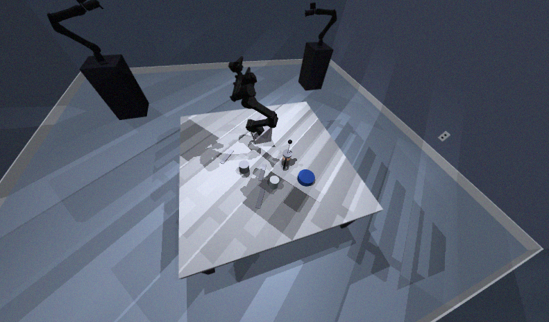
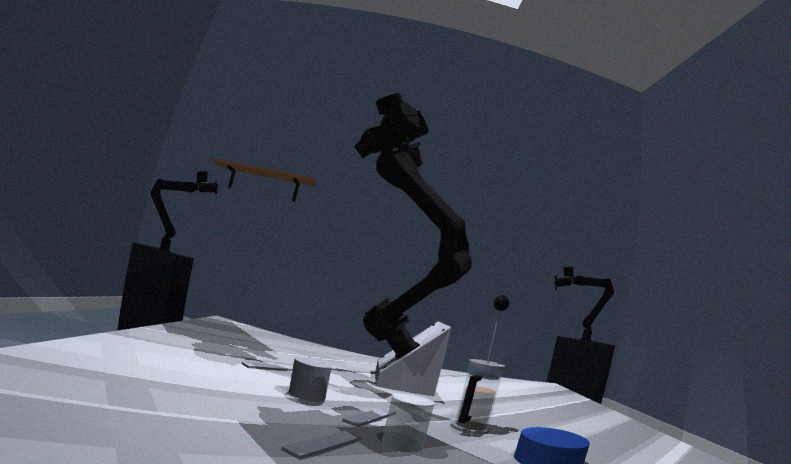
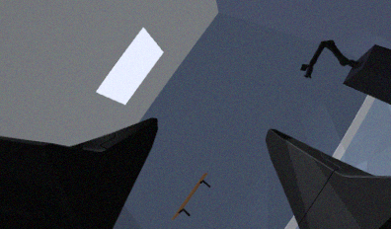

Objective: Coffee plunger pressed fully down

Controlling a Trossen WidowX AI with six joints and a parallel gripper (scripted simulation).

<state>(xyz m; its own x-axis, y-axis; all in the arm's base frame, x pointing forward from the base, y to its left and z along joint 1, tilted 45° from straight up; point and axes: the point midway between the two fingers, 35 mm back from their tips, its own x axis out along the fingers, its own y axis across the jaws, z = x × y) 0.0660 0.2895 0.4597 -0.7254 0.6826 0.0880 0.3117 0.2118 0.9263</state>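
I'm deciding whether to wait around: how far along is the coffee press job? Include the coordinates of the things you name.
Nothing looks done: the plunger knob (image 1: 289, 141) (image 2: 501, 303) stands high on its rod above the upright press (image 1: 286, 160) (image 2: 483, 397). Nothing is in hand; the gripper (image 1: 236, 64) (image 2: 360, 147) (image 3: 211, 128) is open, well away. Left: the whole press down, then letting go.

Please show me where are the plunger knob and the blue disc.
Plunger knob (image 1: 289, 141) (image 2: 501, 303): top and exterior views, middle of ball.
Blue disc (image 1: 306, 176) (image 2: 552, 444): top and exterior views, upper surface, side.

blue disc (image 2: 552, 446): base cut off | upper-left arm (image 1: 70, 14): tip cropped
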